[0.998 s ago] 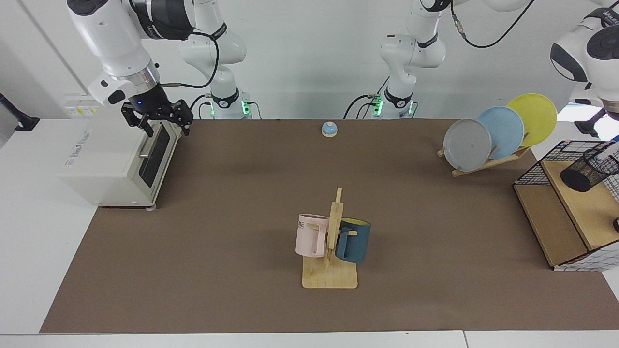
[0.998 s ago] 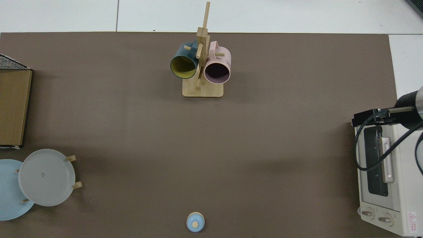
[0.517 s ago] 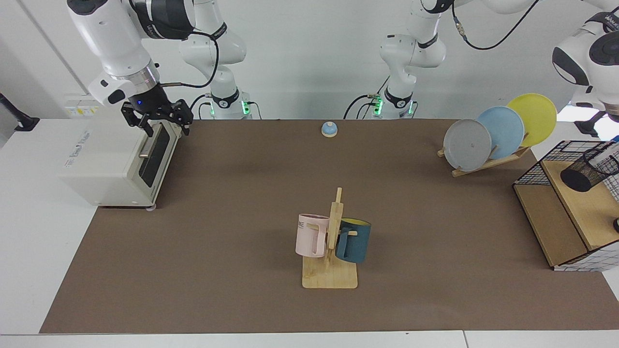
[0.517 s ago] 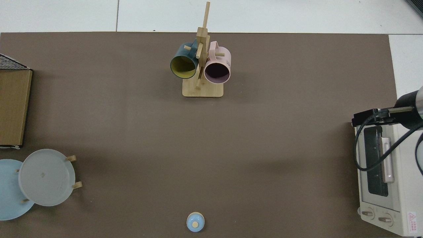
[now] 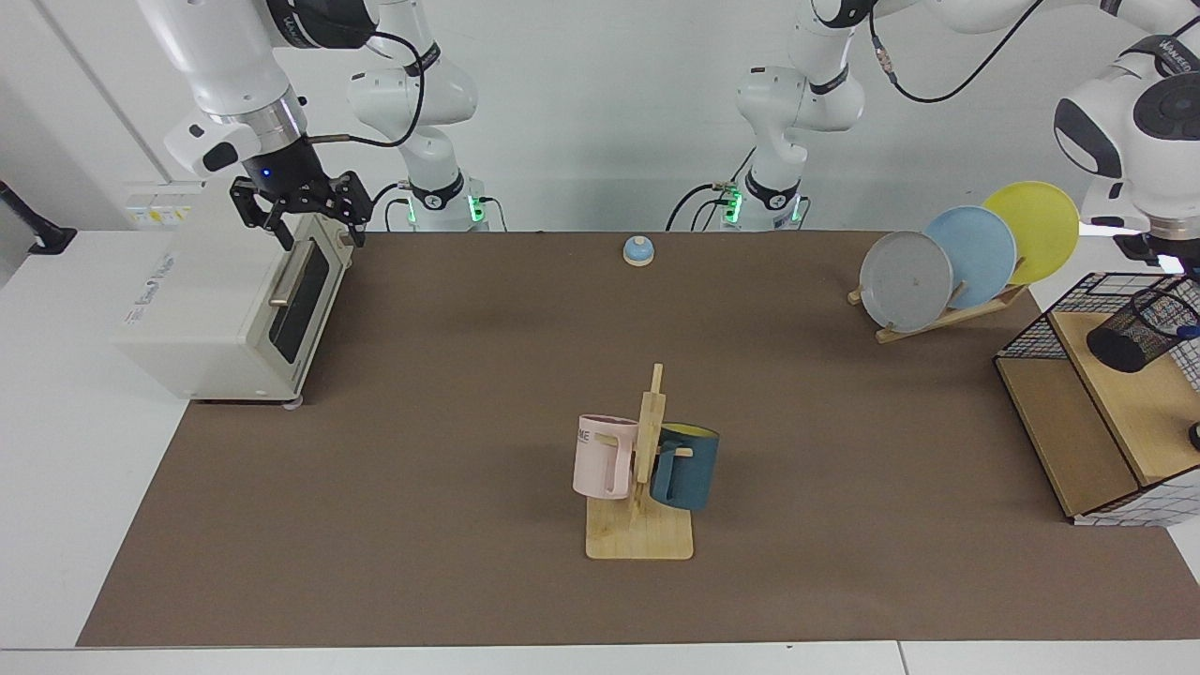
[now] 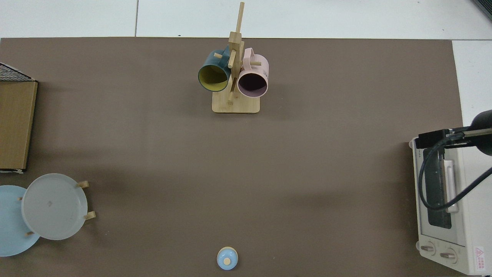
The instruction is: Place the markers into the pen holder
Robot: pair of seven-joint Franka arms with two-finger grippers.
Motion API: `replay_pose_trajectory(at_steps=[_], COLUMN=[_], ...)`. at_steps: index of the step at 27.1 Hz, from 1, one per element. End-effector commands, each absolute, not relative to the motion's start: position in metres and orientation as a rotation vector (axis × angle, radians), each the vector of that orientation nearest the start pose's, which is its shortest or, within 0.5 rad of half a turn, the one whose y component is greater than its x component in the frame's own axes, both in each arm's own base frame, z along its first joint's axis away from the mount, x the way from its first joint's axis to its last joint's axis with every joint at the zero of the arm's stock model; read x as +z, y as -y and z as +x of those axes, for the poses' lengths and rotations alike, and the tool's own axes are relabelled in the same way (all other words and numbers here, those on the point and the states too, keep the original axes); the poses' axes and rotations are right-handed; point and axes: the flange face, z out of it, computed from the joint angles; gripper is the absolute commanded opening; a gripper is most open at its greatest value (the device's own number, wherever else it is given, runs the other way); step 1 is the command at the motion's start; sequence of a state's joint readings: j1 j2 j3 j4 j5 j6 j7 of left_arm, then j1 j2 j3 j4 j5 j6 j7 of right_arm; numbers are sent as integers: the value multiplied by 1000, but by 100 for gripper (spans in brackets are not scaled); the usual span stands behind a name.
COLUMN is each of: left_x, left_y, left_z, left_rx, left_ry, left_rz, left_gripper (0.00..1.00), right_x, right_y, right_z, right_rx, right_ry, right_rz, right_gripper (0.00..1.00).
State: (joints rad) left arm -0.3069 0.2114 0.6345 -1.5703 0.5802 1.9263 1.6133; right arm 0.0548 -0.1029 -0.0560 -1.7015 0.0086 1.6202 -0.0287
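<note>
Right tool (image 5: 298, 217) hangs over the toaster oven (image 5: 230, 314) top edge, fingers spread, grasping nothing; left arm's wrist sits above the wire-grid basket (image 5: 1041, 328) at the worktop's (image 5: 450, 394) far side, its tool cut off by the frame edge, state cannot tell; pen holder (image 5: 1139, 330) stands tilted on the basket's wooden shelf; marker's blue end (image 5: 1186, 331) shows at its rim, inside the cup.

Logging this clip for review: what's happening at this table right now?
The left arm is over the wire basket, where the pen holder sits on the wooden shelf. A marker's blue tip shows at the holder's rim, seemingly already inside. The right gripper hangs open above the toaster oven, holding nothing.
</note>
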Motion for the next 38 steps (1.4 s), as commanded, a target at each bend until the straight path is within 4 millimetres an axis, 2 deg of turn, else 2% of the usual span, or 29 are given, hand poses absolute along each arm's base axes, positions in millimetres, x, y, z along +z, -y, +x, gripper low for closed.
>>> replay_pose_trajectory(at_steps=[1, 7, 12, 13, 15, 20, 23, 27, 30, 33, 36, 38], left_x=[564, 549, 543, 543, 543, 545, 557, 576, 591, 605, 621, 633], left_y=[-170, -111, -85, -79, -55, -23, -2, 12, 31, 32, 25, 31], left_z=[613, 622, 627, 628, 631, 632, 625, 609, 595, 582, 572, 563], left_rx=[537, 373, 99, 87, 68, 18, -18, -27, -29, -25, -50, -69], left_ry=[-1683, -1646, -1526, -1510, -1532, -1506, -1426, -1176, -991, -877, -790, -721], left_rz=[-2004, -2198, -2493, -2510, -2504, -2552, -2617, -2768, -2865, -2918, -2949, -2973], left_gripper=[100, 100, 100, 100, 100, 100, 100, 100, 100, 100, 100, 100], right_x=[629, 631, 631, 631, 631, 631, 631, 631, 631, 631, 631, 631], right_y=[7, 5, 5, 5, 5, 5, 5, 5, 5, 5, 5, 5], right_z=[519, 519, 519, 519, 519, 519, 519, 519, 519, 519, 519, 519], right_rx=[-50, -58, -58, -58, -58, -58, -58, -58, -58, -58, -58, -58], right_ry=[5, 14, 10, 10, 12, 12, 10, 10, 12, 12, 10, 12], right_rz=[-3126, -3124, -3124, -3124, -3124, -3124, -3124, -3124, -3124, -3124, -3124, -3124], right_gripper=[100, 100, 100, 100, 100, 100, 100, 100, 100, 100, 100, 100])
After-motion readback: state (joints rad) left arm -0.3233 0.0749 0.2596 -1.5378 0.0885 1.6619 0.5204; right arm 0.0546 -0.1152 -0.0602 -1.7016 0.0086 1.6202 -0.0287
